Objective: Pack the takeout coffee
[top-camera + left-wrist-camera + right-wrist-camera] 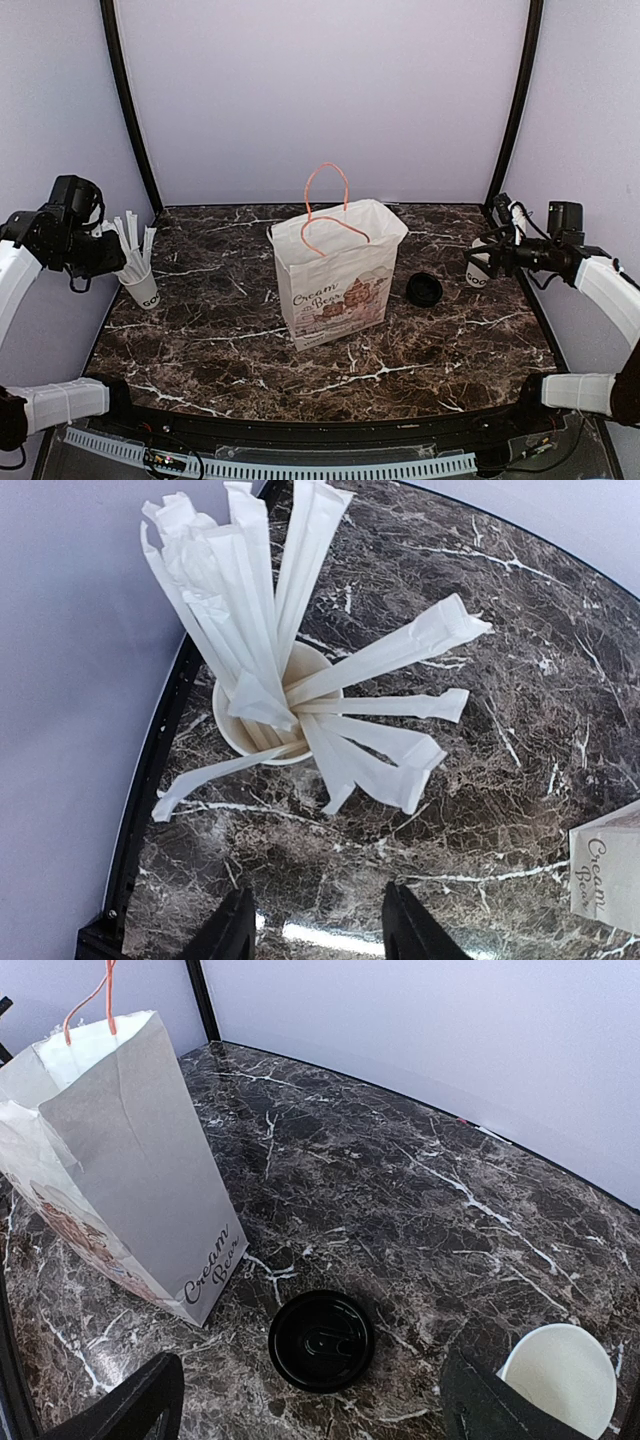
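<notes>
Right wrist view: where's our coffee cup [560, 1385]?
— Lidless, beside one finger of our wide-open, empty right gripper [310, 1365]; lid [321, 1340] lies apart. Closing off-centre, we might tip it. Left gripper [320, 895] is open too, above the straws [250, 630].

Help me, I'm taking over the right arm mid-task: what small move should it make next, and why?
Probably lower the open right gripper onto the black lid. It lies loose on the table, roughly centred between the fingers, and the white cup beside it stands uncapped, so capping likely comes before bagging.
</notes>
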Robot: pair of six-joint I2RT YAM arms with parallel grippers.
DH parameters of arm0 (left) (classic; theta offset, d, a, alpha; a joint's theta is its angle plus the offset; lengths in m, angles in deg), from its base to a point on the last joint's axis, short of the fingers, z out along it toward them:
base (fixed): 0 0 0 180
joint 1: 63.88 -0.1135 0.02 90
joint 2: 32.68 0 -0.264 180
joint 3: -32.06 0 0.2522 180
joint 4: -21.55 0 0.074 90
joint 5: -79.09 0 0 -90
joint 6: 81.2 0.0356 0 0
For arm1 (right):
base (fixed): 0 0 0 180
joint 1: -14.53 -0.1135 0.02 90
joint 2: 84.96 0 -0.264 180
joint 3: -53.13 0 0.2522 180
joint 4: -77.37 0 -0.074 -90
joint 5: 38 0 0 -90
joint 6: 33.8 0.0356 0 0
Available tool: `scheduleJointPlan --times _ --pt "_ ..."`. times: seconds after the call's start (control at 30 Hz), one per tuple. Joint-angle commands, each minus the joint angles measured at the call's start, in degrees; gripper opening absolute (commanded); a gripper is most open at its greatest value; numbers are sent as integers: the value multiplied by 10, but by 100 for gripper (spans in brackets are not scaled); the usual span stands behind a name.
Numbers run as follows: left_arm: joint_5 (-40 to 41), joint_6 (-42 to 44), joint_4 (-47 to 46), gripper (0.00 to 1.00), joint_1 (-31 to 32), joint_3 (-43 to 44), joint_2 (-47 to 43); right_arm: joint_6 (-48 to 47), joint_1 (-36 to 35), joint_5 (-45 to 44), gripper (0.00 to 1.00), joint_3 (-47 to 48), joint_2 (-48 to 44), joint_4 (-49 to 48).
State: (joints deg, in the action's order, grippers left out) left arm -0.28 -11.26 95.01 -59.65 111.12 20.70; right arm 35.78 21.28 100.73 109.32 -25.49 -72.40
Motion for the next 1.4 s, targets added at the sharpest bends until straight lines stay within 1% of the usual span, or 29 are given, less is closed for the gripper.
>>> scheduleJointPlan --times 0.0,0.23,0.4,0.5,0.67,0.73,0.77,0.8,0.83,0.87,0.93,1.1,1.13,1.17,1.2,1.23,1.27,1.3,1.37 --pt "38 -39 -10 43 -6 -8 -8 -13 0 13 90 19 0 5" --pt "49 -52 -39 38 -25 -14 3 -16 0 16 90 20 -1 9" --pt "83 -41 -37 35 -39 0 18 -18 0 16 90 19 -4 10" --pt "98 -27 -47 35 -71 -6 25 -19 0 15 90 19 -7 11" --pt "74 -3 -84 34 -113 -38 28 -19 0 15 90 20 -8 13" --pt "60 2 -101 30 -116 -48 26 -19 0 16 90 19 -8 13" --pt "55 3 -111 25 -117 -53 28 -19 0 16 90 19 -9 13" --pt "53 3 -117 21 -117 -55 31 -19 0 16 90 19 -9 12" --pt "48 3 -119 14 -117 -58 32 -19 0 16 90 19 -9 13" --pt "46 2 -121 10 -118 -58 36 -19 0 16 90 19 -9 13" --pt "42 1 -125 8 -119 -60 40 -19 0 16 90 19 -9 13" --pt "39 1 -127 6 -119 -60 42 -19 0 15 90 19 -10 12" --pt "40 1 -125 8 -118 -59 41 -19 0 15 90 19 -10 12" --pt "40 2 -125 10 -118 -60 40 -19 0 15 90 19 -10 12" --pt "40 3 -124 16 -118 -60 36 -19 0 15 90 19 -10 12" --pt "40 4 -124 19 -118 -60 33 -20 0 15 90 19 -9 13" --pt "41 4 -122 24 -119 -61 31 -19 0 15 90 19 -9 12" --pt "43 6 -122 27 -118 -62 28 -19 0 15 90 19 -8 13" --pt "46 8 -123 28 -119 -68 27 -19 0 15 90 19 -9 12"
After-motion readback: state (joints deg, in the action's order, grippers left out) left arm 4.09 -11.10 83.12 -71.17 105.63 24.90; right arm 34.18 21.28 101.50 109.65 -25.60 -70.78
